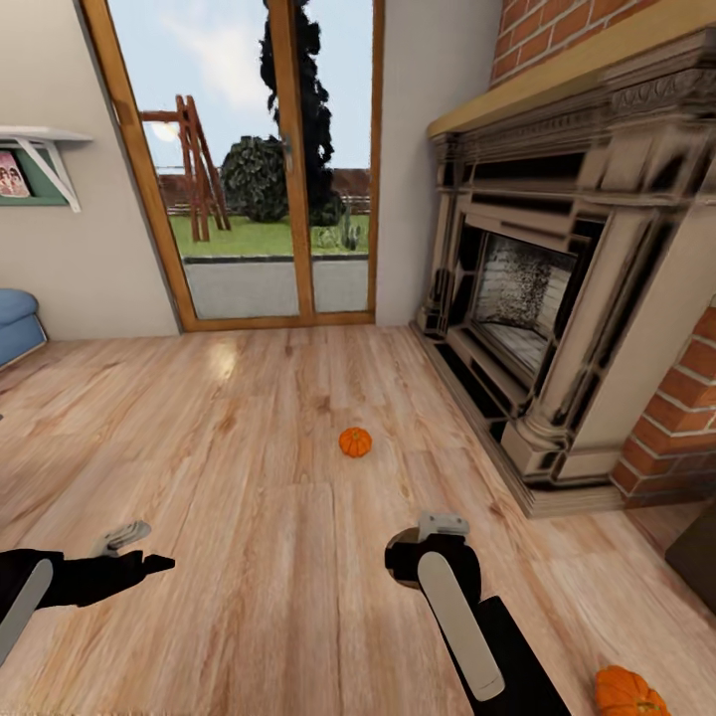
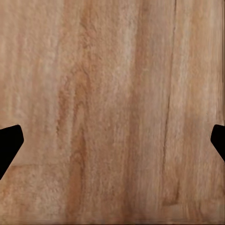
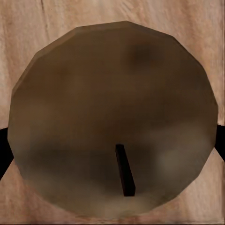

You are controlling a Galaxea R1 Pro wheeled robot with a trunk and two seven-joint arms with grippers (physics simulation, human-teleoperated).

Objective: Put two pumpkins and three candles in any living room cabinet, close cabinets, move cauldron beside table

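The head view shows one pumpkin (image 1: 355,442) alone on the wood floor (image 1: 249,497), near the fireplace (image 1: 557,288). Another pumpkin (image 1: 628,693) sits close to the right arm. The right wrist view looks down on a candle (image 3: 112,117) with a dark wick, between the spread right pincer (image 3: 112,145) tips. The left pincer (image 2: 112,145) is spread wide over bare floor.

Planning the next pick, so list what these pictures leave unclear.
- Candle: right wrist view shows its flat top and wick; its sides are hidden, and the head view has the right gripper covering it.
- Near pumpkin: cut off by the head view's bottom edge.
- Whether the right gripper grips the candle: fingertips barely show.
- Far pumpkin: stem too small.
- Left gripper: open over bare floor.
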